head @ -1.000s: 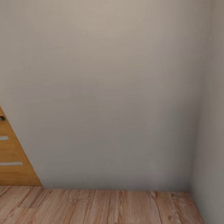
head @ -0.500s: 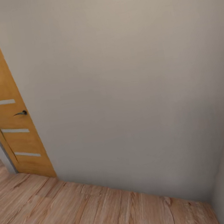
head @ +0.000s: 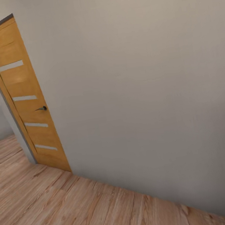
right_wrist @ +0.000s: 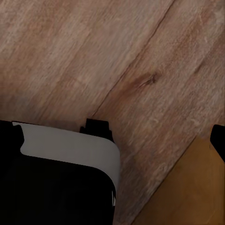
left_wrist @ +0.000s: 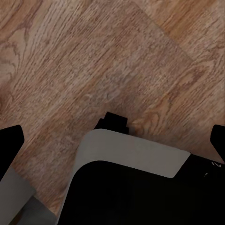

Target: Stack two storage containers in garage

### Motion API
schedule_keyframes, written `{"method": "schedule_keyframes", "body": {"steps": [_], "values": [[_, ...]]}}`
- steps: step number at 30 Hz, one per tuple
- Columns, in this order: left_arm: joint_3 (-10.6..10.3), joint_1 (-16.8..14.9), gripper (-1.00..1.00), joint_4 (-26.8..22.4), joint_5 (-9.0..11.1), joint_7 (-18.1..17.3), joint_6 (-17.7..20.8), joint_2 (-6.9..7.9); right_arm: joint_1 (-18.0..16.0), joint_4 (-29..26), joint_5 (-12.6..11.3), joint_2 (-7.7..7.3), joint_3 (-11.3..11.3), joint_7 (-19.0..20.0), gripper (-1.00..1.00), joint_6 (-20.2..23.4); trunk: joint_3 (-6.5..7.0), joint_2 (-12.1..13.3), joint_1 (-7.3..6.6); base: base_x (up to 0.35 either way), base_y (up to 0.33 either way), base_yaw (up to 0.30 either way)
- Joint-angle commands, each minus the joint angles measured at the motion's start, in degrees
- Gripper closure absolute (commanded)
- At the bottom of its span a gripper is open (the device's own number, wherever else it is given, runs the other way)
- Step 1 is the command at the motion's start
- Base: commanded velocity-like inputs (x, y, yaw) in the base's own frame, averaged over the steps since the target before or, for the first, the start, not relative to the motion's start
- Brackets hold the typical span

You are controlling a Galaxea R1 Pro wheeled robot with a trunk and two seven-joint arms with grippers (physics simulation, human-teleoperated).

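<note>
From the head camera I see a plain pale grey wall running across most of the view, meeting a light wood-plank floor along a slanted line. At the left stands a tan door with 4 pale glass slats and a small dark handle, set in a grey frame. Past the frame, a further stretch of grey wall and plank floor shows.

Neither red-orange container appears in any of my views, so I cannot say where they are.

My left wrist camera looks down at the wood planks, with part of the robot's grey and black base below. The left pincer shows only as 2 dark fingertips at opposite edges of the picture: it stands wide, holding nothing.

My right wrist camera shows the planks, the base, and a tan-orange surface at one corner. 2 dark tips of the right pincer show at opposite edges, so it stands wide, holding nothing.
</note>
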Motion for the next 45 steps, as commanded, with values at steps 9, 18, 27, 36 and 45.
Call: {"method": "schedule_keyframes", "body": {"steps": [9,18,27,36,45], "values": [[-0.29,-0.06,-1.0,0.05,0.41,0.15,-0.18,-0.11,-0.06,0.18,-0.59,0.0,0.49,-0.03,-1.0,-0.38,-0.06,-0.03,0.03,0.319,0.0,0.27],[-0.29,-0.06,-1.0,0.05,0.41,0.15,-0.25,-0.11,-0.06,0.18,-0.59,-0.01,0.49,-0.04,-1.0,-0.43,-0.06,-0.03,0.03,0.32,0.0,0.27],[-0.29,-0.06,-1.0,0.05,0.41,0.15,-0.22,-0.1,-0.06,0.18,-0.59,0.0,0.49,-0.04,-1.0,-0.42,-0.06,-0.03,0.03,0.302,0.0,0.27],[-0.29,-0.06,-1.0,0.05,0.4,0.15,-0.27,-0.11,-0.06,0.18,-0.59,-0.01,0.49,-0.04,-1.0,-0.4,-0.06,-0.03,0.03,0.24,0.0,0.27],[-0.29,-0.06,-1.0,-0.07,0.24,0.17,-0.27,-0.09,-0.06,0.18,-0.59,-0.01,0.49,-0.04,-1.0,-0.45,-0.06,-0.03,0.03,0.016,0.0,0.27]]}}
